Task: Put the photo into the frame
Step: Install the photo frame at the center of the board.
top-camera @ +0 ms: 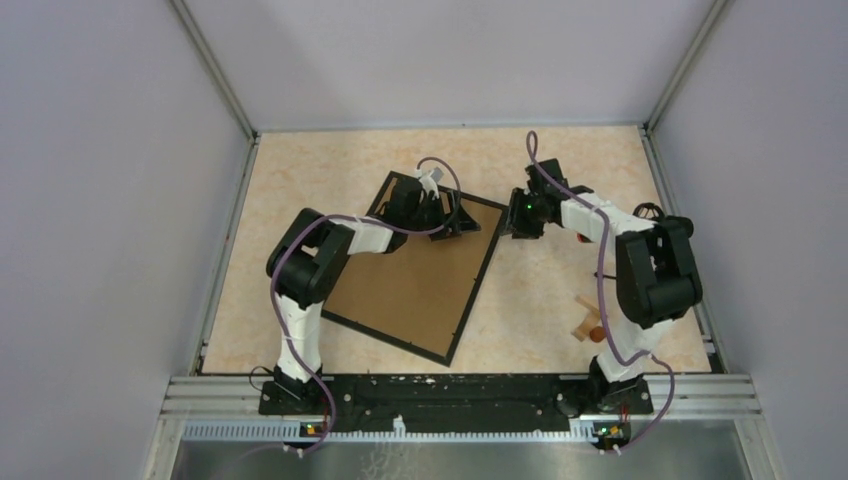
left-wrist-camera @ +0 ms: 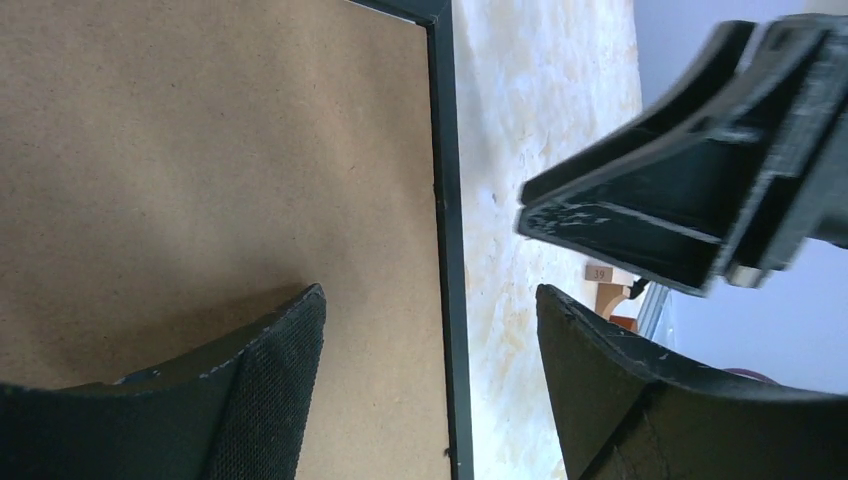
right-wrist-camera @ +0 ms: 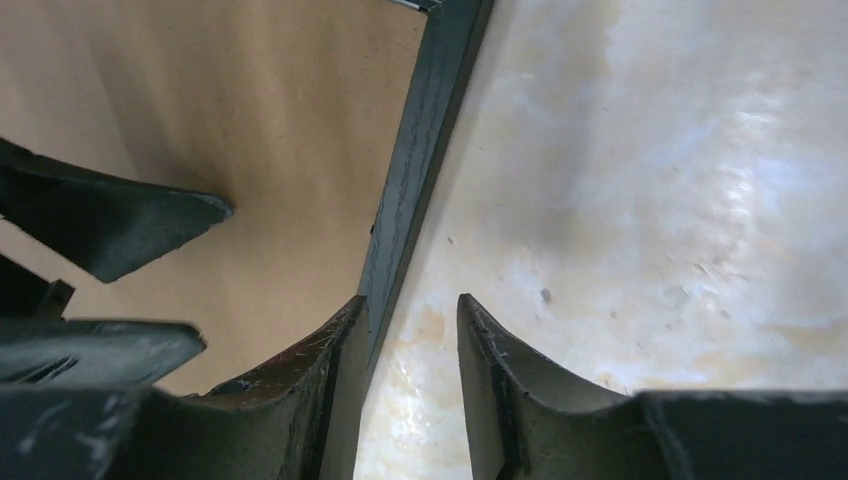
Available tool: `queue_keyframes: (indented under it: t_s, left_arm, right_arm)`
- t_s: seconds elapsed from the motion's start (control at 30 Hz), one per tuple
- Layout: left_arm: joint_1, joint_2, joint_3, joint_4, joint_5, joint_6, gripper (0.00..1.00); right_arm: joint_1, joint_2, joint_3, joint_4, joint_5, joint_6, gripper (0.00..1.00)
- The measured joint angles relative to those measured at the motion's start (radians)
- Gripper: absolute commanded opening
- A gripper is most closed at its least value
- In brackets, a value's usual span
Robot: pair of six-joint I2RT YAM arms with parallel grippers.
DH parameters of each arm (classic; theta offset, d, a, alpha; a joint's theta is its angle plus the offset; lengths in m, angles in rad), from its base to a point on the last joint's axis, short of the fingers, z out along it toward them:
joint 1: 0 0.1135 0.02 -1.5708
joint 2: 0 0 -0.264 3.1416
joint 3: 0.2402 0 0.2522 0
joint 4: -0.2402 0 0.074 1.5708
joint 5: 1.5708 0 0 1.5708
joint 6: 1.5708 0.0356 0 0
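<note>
frame [top-camera: 415, 285] back-up on bench [top-camera: 560, 165] | photo unseen, placing seems not done | left pincer [left-wrist-camera: 430, 300] wide open, empty | right pincer [right-wrist-camera: 410, 310] part-open, empty

Overhead, the left claw [top-camera: 447, 217] hides the far end of the frame [top-camera: 410, 290].

My left fingers [left-wrist-camera: 270, 390] looked matt black plastic, scuffed, one pad mesh-textured; the frame [top-camera: 410, 285] had matt brown fibreboard backing, a smooth black border; the table [top-camera: 540, 280] was glossy, marbled.
</note>
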Motion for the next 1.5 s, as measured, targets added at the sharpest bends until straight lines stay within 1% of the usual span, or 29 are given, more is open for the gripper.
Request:
queue_keyframes:
  t_s: [0.13,0.2,0.27,0.4,0.8,1.03,1.2,1.5]
  left_arm:
    - [0.0,0.0,0.0,-0.004,-0.021,0.019,0.81]
    - [0.001,0.0,-0.004,-0.001,-0.029,0.021,0.81]
    - [0.003,0.0,-0.016,0.018,-0.032,0.017,0.81]
    - [0.005,0.0,-0.043,0.071,-0.032,-0.002,0.8]
    - [0.005,0.0,-0.059,0.101,-0.032,-0.024,0.8]
    - [0.006,0.0,-0.067,0.116,-0.032,-0.025,0.8]
    - [0.006,0.0,-0.067,0.116,-0.032,-0.025,0.8]
    - [0.006,0.0,-0.067,0.117,-0.029,-0.029,0.8]
  right_arm:
    - [-0.004,0.108,0.026,0.023,-0.069,-0.012,0.32]
    - [-0.004,0.151,0.03,0.03,-0.102,-0.006,0.31]
    - [-0.005,0.158,0.035,0.039,-0.121,-0.007,0.29]
    - [-0.005,0.163,0.035,0.058,-0.129,-0.003,0.23]
    - [-0.057,0.176,0.062,0.033,-0.134,-0.025,0.24]
    - [-0.065,0.2,0.069,0.032,-0.18,-0.032,0.24]
    - [-0.067,0.198,0.069,0.031,-0.176,-0.031,0.28]
    - [-0.067,0.195,0.09,0.023,-0.184,-0.032,0.26]
